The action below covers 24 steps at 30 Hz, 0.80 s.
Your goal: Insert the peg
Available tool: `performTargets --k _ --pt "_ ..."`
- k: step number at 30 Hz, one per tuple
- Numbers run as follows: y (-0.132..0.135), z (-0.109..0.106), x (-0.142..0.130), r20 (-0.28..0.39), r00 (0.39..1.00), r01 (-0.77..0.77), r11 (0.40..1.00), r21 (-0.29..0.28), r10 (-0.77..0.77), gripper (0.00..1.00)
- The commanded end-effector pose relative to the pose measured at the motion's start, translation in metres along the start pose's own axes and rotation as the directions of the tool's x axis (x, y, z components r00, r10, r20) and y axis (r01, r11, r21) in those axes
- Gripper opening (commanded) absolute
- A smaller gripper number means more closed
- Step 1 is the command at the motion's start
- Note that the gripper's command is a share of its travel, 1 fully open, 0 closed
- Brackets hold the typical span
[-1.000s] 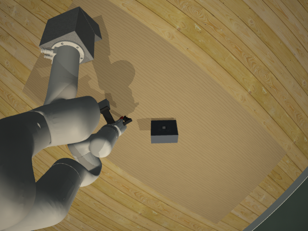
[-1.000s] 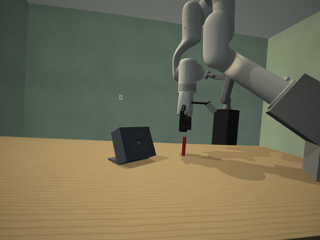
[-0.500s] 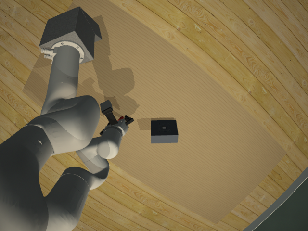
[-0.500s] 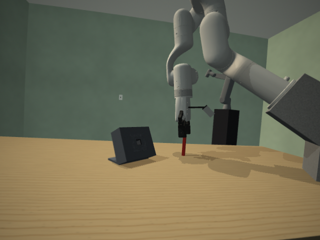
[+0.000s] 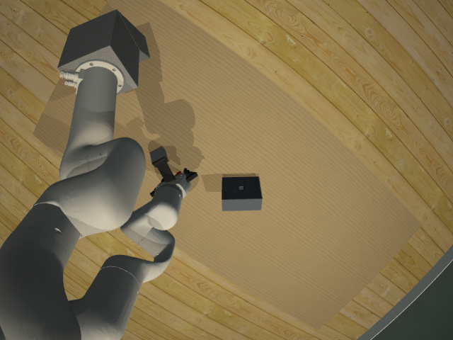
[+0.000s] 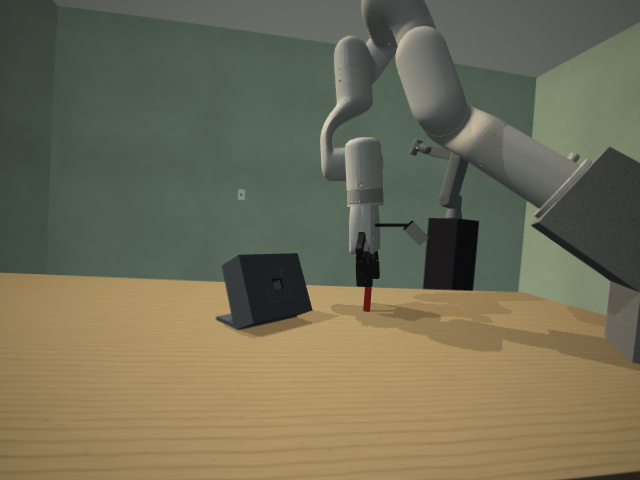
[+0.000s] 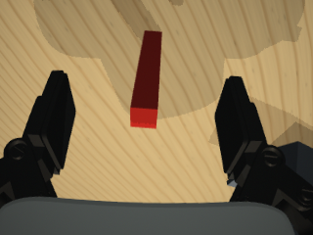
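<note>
One square red peg [image 7: 147,81] upright on grained wood, black tool [image 7: 149,124] spread open around it.

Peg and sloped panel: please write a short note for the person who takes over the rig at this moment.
Gripper: open, holds nothing. In the wrist view the fingers stand wide on either side of the peg's top, apart from it.
Peg: red, upright on the table, directly under the gripper; in the exterior view its upper part is hidden by the fingers.
Sloped panel: dark, on the table beside the peg, apart from it. Its hole has nothing in it.
Done: gripper placed over the peg.
Left: close on the peg, lift, tilt to match the panel, insert fully.
</note>
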<state>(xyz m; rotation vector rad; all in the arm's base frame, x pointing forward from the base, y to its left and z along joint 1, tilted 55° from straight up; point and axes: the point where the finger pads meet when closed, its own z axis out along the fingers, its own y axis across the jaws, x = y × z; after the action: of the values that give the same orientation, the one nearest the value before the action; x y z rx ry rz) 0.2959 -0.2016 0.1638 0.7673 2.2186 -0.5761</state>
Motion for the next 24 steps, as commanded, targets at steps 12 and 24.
performTargets --k 12,24 --pt "0.0 -0.001 0.0 -0.003 1.0 -0.001 1.0 0.001 0.001 0.0" --pt "-0.007 -0.045 0.003 0.105 0.994 -0.007 0.999 -0.053 0.012 0.0"
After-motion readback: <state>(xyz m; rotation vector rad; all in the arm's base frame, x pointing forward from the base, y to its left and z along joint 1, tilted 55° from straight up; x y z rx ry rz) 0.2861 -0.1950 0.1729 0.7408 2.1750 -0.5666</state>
